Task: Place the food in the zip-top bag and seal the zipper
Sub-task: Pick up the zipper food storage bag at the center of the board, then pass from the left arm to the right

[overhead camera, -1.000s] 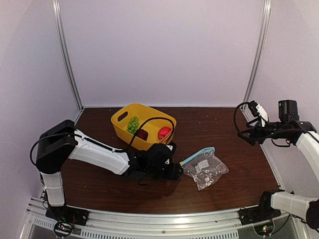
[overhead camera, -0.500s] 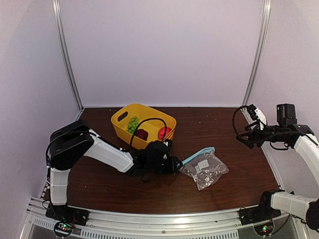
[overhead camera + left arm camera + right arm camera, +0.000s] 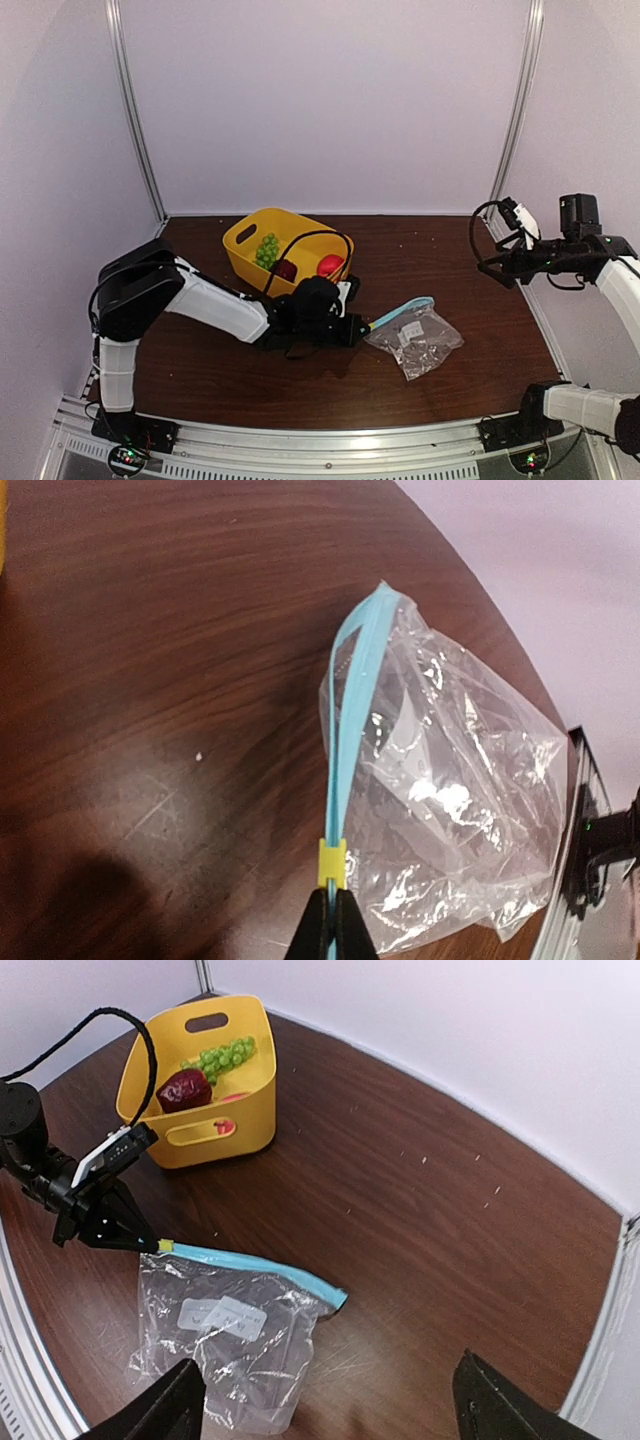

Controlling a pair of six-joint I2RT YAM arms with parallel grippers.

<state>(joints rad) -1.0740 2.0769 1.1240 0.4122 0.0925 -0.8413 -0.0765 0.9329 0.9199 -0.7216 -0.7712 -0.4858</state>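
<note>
The clear zip-top bag (image 3: 418,342) (image 3: 450,780) (image 3: 225,1330) lies flat on the brown table, right of centre. Its light blue zipper (image 3: 352,690) (image 3: 255,1263) runs along the far edge, with a yellow slider (image 3: 331,864) at the left end. My left gripper (image 3: 362,328) (image 3: 332,925) is shut on the zipper strip just behind that slider. The food sits in the yellow basket (image 3: 240,240): green grapes (image 3: 267,248) (image 3: 222,1056), a maroon fruit (image 3: 285,270) (image 3: 184,1090) and a pink-red fruit (image 3: 330,265). My right gripper (image 3: 500,245) (image 3: 330,1415) hangs open, high at the right, holding nothing.
The basket (image 3: 250,1020) stands at the back, left of centre, with the left arm's black cable (image 3: 305,240) arching over it. White walls close in the back and sides. Bare table lies between the bag and the right wall.
The left jaws have closed onto the zipper end, and that gripper has pushed slightly right with the bag. The right arm has lifted a little.
</note>
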